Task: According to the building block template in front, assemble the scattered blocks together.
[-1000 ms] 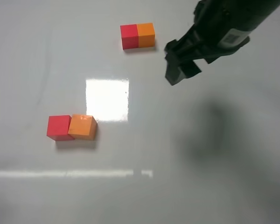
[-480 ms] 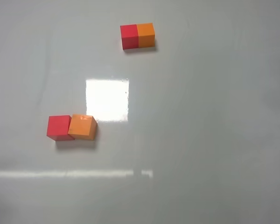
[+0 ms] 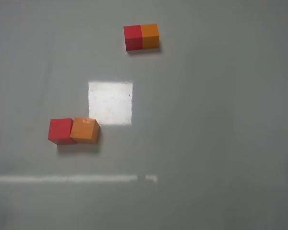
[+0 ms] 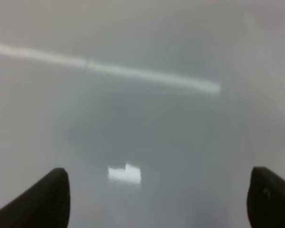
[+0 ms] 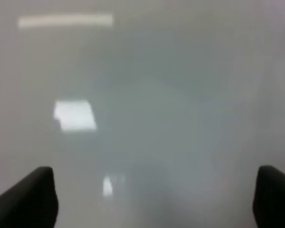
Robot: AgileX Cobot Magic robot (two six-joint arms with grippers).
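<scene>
— What has changed?
— The matte red cube (image 3: 61, 130) and matte orange cube (image 3: 85, 130) are left touching, slightly skewed; the joined red-orange template bar (image 3: 141, 37) sits well apart; the right arm was withdrawn from the high view
— Grippers?
— The left gripper (image 4: 161, 199) and right gripper (image 5: 154, 199) are spread, empty; assembly is judged nearly done

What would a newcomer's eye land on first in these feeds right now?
Two red-and-orange pairs stand out on the pale table: the template bar at the top of the overhead view, and at lower left the loose red cube touching the orange cube, which sits slightly twisted, not flush. A bright square glare lies between the pairs.
</scene>
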